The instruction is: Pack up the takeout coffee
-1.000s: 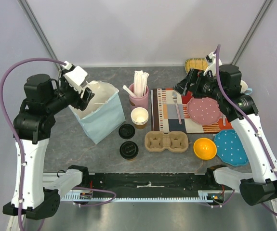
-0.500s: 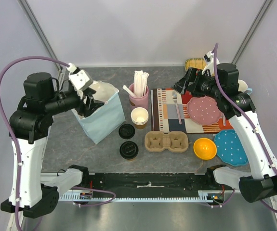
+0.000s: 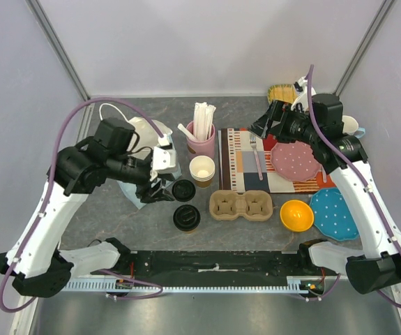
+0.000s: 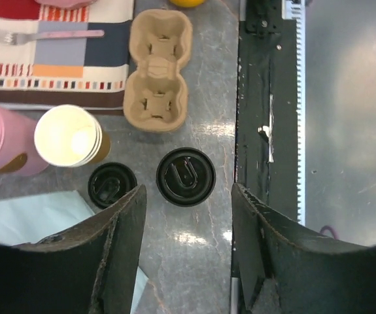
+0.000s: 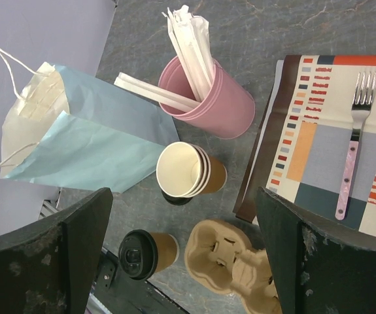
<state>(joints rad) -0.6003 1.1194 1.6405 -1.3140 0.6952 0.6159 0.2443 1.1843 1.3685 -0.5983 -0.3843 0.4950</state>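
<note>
The takeout coffee (image 3: 186,218), a brown paper cup with a black sip lid, stands near the table's front edge; it also shows in the left wrist view (image 4: 186,176) and the right wrist view (image 5: 147,252). My left gripper (image 3: 160,187) hangs open and empty just left of it, over the front of the light blue paper bag (image 3: 134,196). Through its fingers (image 4: 188,191) I look straight down on the lidded cup. A loose black lid (image 3: 183,190) lies beside a stack of lidless cups (image 3: 202,169). My right gripper (image 3: 266,126) hovers open over the placemat's far end.
A cardboard cup carrier (image 3: 241,206) lies right of the coffee. A pink cup of wrapped straws (image 3: 201,139) stands behind the stack. The placemat (image 3: 245,174) holds a fork; a pink plate (image 3: 296,160), blue plate (image 3: 334,213) and orange bowl (image 3: 297,215) sit right.
My left arm has swung from the bag's mouth forward and right, down beside the loose lid and the coffee, its jaws narrowing a little. The right arm has hardly moved.
</note>
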